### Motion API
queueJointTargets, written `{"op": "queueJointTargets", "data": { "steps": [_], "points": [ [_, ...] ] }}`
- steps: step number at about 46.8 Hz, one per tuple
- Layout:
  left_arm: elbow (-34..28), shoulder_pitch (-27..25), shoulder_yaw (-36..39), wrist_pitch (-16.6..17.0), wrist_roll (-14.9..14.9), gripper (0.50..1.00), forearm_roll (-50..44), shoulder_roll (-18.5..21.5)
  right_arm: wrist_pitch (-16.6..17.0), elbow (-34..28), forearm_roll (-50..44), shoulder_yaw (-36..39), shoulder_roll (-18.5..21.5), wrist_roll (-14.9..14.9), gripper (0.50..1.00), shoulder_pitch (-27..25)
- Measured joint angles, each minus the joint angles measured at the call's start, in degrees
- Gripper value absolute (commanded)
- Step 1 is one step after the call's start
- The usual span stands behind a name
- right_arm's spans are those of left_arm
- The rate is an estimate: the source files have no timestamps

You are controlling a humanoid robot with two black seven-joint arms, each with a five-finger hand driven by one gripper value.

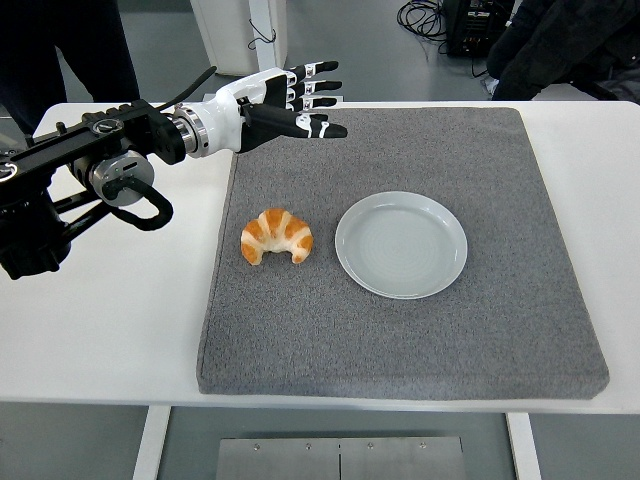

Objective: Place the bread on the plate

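A golden croissant (277, 236) lies on the grey foam mat (420, 330), just left of an empty pale grey plate (401, 244). My left hand (290, 100) is white with black fingertips. It hovers over the mat's far left corner, well behind the croissant. Its fingers are spread and hold nothing. The black left arm (90, 180) comes in from the left edge over the white table. The right arm is out of view.
The mat covers most of the white table (110, 330). People in dark clothes stand beyond the table's far edge at the top left (70, 50) and top right (570, 40). Cables lie on the floor behind.
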Motion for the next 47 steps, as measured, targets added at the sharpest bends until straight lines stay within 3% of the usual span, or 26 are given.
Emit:
{"op": "queueJointTargets", "data": {
  "steps": [18, 34, 47],
  "points": [
    [-8.6, 0.1, 0.5, 0.1, 0.1, 0.998, 16.9, 5.7, 0.0, 0.0, 0.0, 0.0, 0.0, 0.0, 1.0, 0.0],
    [-12.4, 1.0, 3.3, 0.1, 0.4, 0.998, 39.5, 10.0, 0.0, 0.0, 0.0, 0.0, 0.0, 0.0, 1.0, 0.0],
    [-12.6, 3.5, 6.4, 0.1, 0.2, 0.999, 56.7, 10.0, 0.0, 0.0, 0.0, 0.0, 0.0, 0.0, 1.0, 0.0]
  ]
}}
